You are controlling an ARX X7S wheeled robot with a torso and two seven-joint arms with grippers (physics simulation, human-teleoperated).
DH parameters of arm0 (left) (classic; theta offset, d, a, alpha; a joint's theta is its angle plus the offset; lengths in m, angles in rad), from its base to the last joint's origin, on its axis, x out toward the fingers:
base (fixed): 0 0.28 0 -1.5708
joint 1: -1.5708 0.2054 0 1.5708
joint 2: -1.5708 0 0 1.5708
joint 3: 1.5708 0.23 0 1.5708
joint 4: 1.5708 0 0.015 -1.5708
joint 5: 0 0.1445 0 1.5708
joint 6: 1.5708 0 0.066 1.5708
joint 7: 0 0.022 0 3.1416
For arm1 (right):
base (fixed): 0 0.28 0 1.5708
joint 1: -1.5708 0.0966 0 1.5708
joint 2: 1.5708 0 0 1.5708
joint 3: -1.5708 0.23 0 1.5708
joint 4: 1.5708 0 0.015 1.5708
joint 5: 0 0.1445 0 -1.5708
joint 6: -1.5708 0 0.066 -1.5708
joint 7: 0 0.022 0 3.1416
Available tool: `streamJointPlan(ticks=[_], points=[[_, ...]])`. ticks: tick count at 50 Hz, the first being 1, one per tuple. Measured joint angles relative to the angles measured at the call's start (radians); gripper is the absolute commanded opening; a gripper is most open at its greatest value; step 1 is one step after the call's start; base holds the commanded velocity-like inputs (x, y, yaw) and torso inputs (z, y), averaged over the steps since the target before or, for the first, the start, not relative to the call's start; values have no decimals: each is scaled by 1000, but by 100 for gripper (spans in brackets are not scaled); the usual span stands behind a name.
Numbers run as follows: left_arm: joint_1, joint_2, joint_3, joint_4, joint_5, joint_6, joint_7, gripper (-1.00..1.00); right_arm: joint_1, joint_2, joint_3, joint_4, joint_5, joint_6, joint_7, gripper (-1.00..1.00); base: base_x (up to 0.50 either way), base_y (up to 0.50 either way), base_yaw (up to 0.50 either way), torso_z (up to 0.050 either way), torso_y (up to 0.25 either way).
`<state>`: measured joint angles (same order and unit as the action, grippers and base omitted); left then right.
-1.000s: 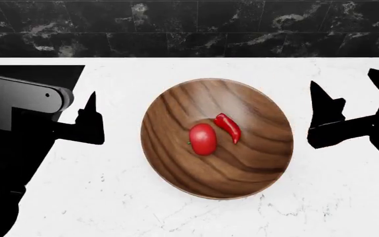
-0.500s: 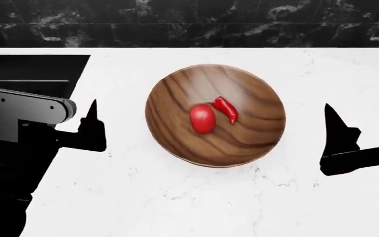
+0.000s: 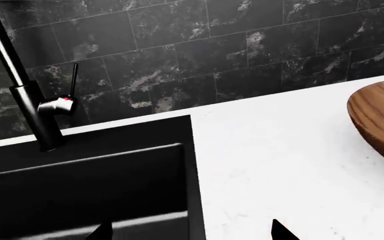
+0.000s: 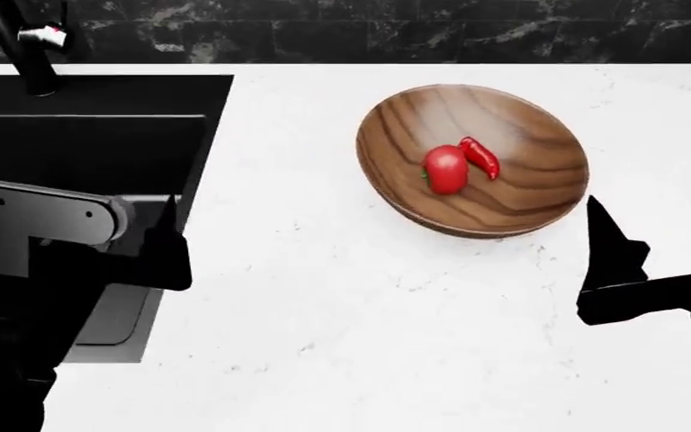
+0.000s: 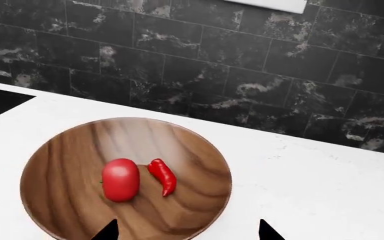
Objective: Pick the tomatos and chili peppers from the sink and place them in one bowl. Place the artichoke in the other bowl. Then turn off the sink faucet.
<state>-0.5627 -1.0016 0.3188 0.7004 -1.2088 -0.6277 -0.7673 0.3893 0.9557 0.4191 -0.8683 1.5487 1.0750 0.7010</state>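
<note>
Produce already sits in the wooden bowl (image 4: 471, 162): one tomato (image 4: 445, 168) touching one chili (image 4: 480, 157). I judge I'm heading to the sink (image 4: 82, 153) for more. Both the left gripper (image 4: 168, 238) and right gripper (image 4: 658, 238) hang spread, empty. Basin floor is mostly hidden; artichoke, white bowl unseen.

Bright, even, sharp simulator renders

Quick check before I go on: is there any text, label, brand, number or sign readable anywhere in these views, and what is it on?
No readable words, brands or numbers in any view.
Only sign: a small red mark, no lettering, at the lever of the tall black column faucet.
The brown wooden bowl, the black sink and the white marble counter carry no labels.
</note>
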Motion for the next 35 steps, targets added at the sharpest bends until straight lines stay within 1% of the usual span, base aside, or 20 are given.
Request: streamJointPlan(ticks=[25, 35], points=[[27, -5, -4, 1, 20, 19, 11, 100, -66, -13, 38, -22, -25, -10, -12, 100, -114, 500, 0, 0, 0], [30, -5, -3, 2, 24, 21, 13, 100, -63, -14, 25, -23, -42, -12, -14, 100, -14, 500, 0, 0, 0]])
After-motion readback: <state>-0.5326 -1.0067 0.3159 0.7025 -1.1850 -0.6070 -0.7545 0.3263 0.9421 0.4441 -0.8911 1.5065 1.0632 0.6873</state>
